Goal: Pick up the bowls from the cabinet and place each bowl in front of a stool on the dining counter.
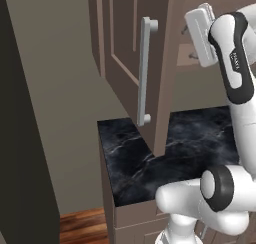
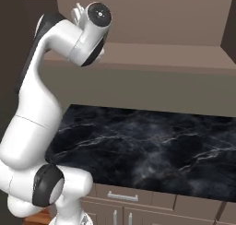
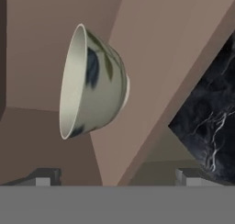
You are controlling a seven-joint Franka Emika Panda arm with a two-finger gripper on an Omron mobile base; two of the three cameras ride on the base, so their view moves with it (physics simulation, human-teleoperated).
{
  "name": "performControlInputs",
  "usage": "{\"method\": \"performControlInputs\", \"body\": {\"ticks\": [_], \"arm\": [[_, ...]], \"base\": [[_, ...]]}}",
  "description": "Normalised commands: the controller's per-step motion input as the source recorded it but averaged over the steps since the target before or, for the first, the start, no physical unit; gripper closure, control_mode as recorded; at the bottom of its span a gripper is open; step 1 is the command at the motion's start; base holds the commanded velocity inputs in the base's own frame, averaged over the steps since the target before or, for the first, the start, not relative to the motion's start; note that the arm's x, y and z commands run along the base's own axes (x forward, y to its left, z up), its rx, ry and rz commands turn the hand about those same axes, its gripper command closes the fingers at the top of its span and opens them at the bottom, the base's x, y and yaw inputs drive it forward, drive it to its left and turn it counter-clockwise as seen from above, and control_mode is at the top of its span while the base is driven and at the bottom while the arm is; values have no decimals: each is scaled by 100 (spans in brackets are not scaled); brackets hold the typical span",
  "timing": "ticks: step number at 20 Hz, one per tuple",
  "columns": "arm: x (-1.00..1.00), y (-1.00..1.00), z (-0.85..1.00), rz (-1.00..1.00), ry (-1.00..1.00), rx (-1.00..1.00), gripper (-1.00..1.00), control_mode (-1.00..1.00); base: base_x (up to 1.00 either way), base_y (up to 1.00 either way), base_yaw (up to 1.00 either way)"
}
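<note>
Bowl, cream-olive, on cabinet shelf ahead of wide-open, empty fingers; not yet grasped, placing undone.

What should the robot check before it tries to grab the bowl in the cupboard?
1. Cupboard door swung open: ok.
2. Gripper open, nothing between its fingertips: ok.
3. Bowl in sight ahead of the gripper, cream with dark green smudges: ok.
4. Bowl resting on the shelf, whole and unbroken: ok. It looks sideways because the hand camera is rolled.
5. Fingers lined up around the bowl's rim: not ok, the bowl sits ahead of the tips, not between them.
6. Second bowl's place in the cupboard: cannot tell.
</note>
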Motion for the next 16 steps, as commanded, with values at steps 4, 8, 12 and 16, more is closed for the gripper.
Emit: {"method": "performControlInputs", "body": {"ticks": [4,8,12,16], "arm": [[63,21,0,0,0,0,-100,-100],[61,14,0,0,0,0,-100,-100],[53,14,-1,0,0,0,-100,-100],[40,7,-3,0,0,0,-100,-100]], "base": [[0,0,0],[0,0,0],[0,0,0],[0,0,0]]}}
